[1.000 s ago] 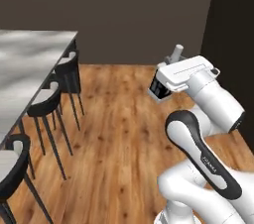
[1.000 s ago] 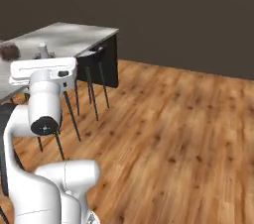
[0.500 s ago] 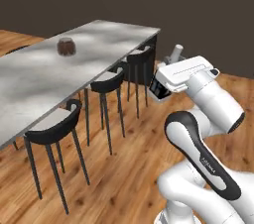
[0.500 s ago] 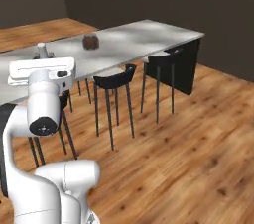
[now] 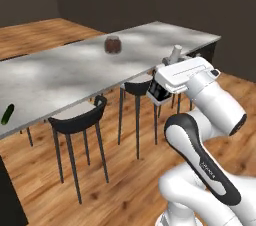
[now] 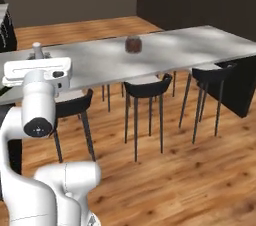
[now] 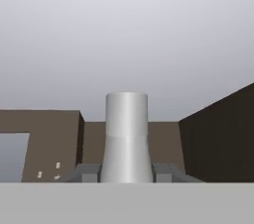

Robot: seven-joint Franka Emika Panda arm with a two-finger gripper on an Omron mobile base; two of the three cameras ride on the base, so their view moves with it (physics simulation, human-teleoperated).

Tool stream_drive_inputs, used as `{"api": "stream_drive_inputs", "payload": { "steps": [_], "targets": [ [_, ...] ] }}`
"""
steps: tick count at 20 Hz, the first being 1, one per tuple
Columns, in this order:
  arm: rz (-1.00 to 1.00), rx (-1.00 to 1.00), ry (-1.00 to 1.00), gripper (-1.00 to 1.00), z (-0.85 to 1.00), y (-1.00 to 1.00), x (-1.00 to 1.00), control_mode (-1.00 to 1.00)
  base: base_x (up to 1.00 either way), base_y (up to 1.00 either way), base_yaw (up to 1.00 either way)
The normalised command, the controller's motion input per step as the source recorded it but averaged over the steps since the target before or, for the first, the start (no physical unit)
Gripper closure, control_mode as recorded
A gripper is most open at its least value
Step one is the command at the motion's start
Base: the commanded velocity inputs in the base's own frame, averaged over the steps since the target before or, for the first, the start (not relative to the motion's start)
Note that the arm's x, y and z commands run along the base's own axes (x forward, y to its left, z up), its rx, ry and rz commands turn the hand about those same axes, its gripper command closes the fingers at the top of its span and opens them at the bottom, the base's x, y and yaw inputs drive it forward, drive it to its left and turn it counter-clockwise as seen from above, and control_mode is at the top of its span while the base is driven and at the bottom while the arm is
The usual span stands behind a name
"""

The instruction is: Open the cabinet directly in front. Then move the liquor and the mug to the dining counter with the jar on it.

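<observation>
In the left base view, the liquor (image 5: 176, 54) is seen upright above the white hand, its pale neck and cap rising past the gripper (image 5: 172, 64); the jaws themselves are hidden there. The dining counter (image 5: 70, 75) stretches from near left to far right, and the jar (image 5: 113, 44) stands on it, well apart, to the left of and beyond the bottle. A small green object (image 5: 7, 114) lies at the slab's near left edge. Black chairs (image 5: 80, 120) line the near edge.

In the right base view, the bottle cap (image 6: 37, 47) stands above the hand at the left; the jar (image 6: 133, 44) lies to the right on the slab (image 6: 200, 45), with bare marble around it.

In the hand view, the bottle's neck (image 7: 126, 139) stands upright between the two finger tips (image 7: 89, 172), which are pinched on it. The mug is not accounted for.
</observation>
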Motion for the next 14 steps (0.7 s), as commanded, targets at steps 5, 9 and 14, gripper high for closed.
{"api": "stream_drive_inputs", "payload": {
  "steps": [5,9,14],
  "targets": [
    [0.00,0.00,0.00,1.00,0.00,0.00,0.00,1.00,0.85,-1.00,0.35],
    [0.00,0.00,0.00,1.00,0.00,0.00,0.00,1.00,0.85,-1.00,0.35],
    [0.00,0.00,0.00,1.00,0.00,0.00,0.00,1.00,0.84,-1.00,0.39]
  ]
}}
